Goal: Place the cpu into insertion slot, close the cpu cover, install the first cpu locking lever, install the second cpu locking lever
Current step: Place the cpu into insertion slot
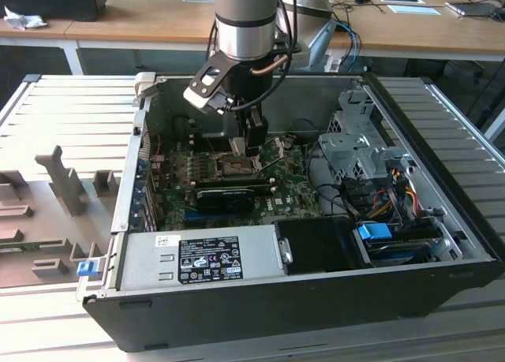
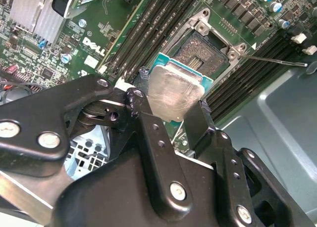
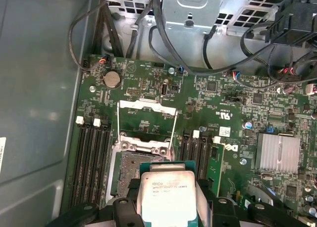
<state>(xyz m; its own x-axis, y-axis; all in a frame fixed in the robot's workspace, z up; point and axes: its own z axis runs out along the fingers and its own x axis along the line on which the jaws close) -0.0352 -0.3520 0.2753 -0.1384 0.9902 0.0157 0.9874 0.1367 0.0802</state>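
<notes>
Silvery cpu (image 2: 173, 91) sat clamped in the tool (image 2: 171, 102) above the insertion slot's (image 2: 204, 55) edge.
Chip was held flat, metal face up, edges roughly parallel to the slot's; cpu cover (image 3: 147, 119) was swung open.

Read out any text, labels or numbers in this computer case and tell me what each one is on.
Print stands on these:
On the power supply, a black sticker: white print, too small to read.
Beside it, a white sticker: too small to read.
On the cpu held in the tool: faint lines on its metal face, blurred.
On the green circuit board: a white maker's logo and tiny component codes, too small.
</notes>
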